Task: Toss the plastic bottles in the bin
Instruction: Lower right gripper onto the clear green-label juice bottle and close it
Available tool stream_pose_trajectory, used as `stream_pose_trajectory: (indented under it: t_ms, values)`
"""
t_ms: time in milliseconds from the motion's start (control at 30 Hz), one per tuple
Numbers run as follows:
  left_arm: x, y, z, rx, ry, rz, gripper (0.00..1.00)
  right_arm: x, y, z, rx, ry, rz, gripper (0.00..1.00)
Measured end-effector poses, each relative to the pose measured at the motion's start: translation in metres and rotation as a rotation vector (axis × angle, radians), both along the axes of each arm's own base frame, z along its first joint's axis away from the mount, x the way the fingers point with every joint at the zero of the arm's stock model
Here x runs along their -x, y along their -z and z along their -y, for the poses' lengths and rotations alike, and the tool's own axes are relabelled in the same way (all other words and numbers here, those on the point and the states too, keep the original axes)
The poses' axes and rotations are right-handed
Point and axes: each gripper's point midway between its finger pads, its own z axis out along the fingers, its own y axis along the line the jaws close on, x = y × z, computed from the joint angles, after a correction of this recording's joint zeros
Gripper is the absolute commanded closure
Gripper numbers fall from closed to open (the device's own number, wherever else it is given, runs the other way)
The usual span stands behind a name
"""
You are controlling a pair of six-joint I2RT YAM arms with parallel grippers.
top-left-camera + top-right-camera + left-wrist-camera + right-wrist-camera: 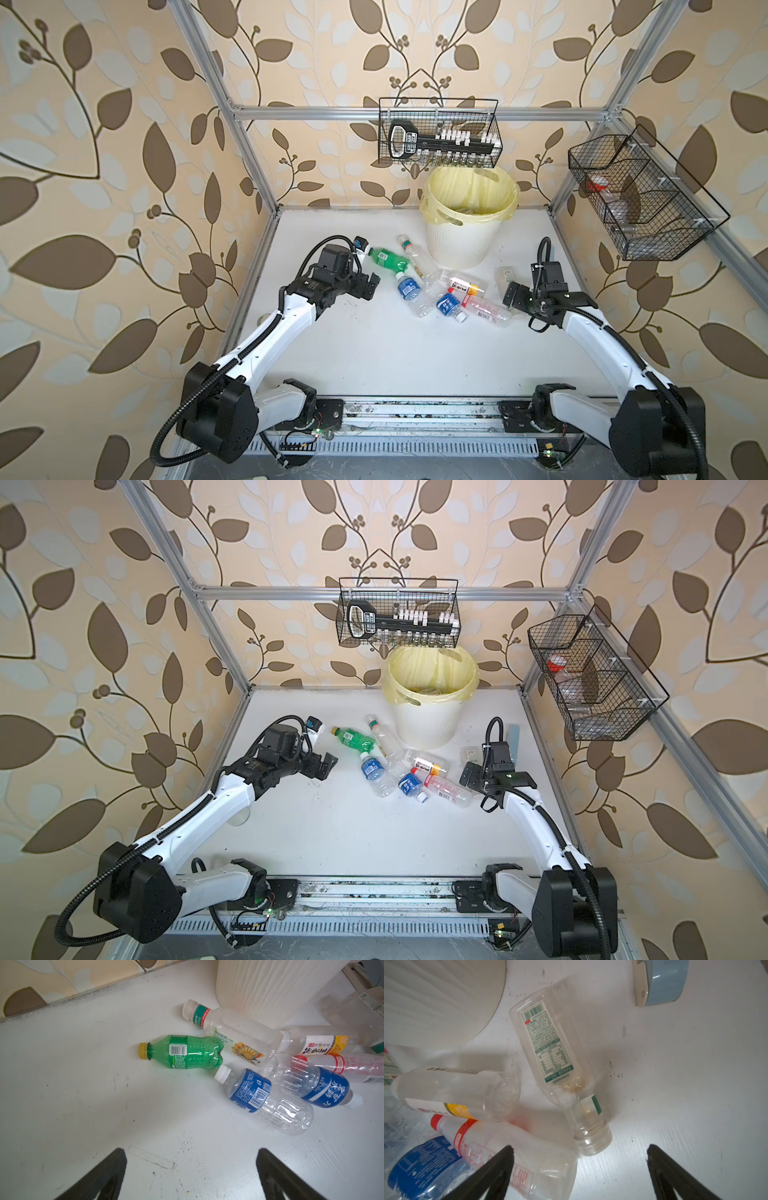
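Fig.: bottles [446, 303] lie in front of bin [465, 245]; L gripper [369, 286] front-left of bin, R gripper [511, 297] front-right, both wide apart, empty

The table top [83, 1084] is white and matt, scuffed and flecked with dark specks. The bin [459, 245] is dull, ribbed cream plastic, lined with a thin, crinkled yellow plastic bag [457, 183]. The green bottle [187, 1052] is glossy translucent plastic; a blue-labelled bottle [268, 1102] is clear, ridged and shiny. The wire basket [440, 133] is black metal mesh — the frame bar [311, 113] pale brushed metal.
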Motion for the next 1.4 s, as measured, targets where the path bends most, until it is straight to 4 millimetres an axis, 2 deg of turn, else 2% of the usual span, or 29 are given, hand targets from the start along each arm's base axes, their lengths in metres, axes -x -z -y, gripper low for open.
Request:
stream_pose_trajectory:
  t_ms: [133, 300, 433, 667, 933, 1067, 1267, 1400]
  values:
    - [-0.003, 0.011, -0.01, 0.038, -0.019, -0.057, 0.01, -0.013, 0.003, 0.0, 0.005, -0.023, -0.016, 0.0]
    - [-0.001, 0.024, -0.012, 0.058, -0.021, -0.139, 0.01, -0.032, -0.009, -0.001, 0.019, -0.055, 0.045, 0.0]
    - [0.0, 0.021, -0.011, 0.075, -0.011, -0.14, 0.01, -0.047, -0.012, -0.001, 0.034, -0.076, 0.058, 0.02]
    - [0.003, 0.004, -0.011, 0.101, 0.004, -0.092, 0.01, -0.074, -0.008, 0.002, 0.088, -0.122, 0.032, 0.06]
    - [0.007, -0.01, -0.012, 0.112, 0.01, -0.05, 0.01, -0.077, 0.007, 0.005, 0.155, -0.149, -0.019, 0.12]
    - [0.007, -0.012, -0.017, 0.118, -0.001, -0.043, 0.01, -0.081, 0.012, -0.001, 0.192, -0.174, -0.024, 0.13]
    - [0.007, -0.028, -0.026, 0.2, -0.003, -0.019, 0.01, -0.084, 0.027, -0.009, 0.233, -0.215, -0.059, 0.13]
    - [0.007, -0.025, -0.03, 0.217, -0.008, -0.018, 0.01, -0.084, 0.037, -0.008, 0.246, -0.222, -0.086, 0.16]
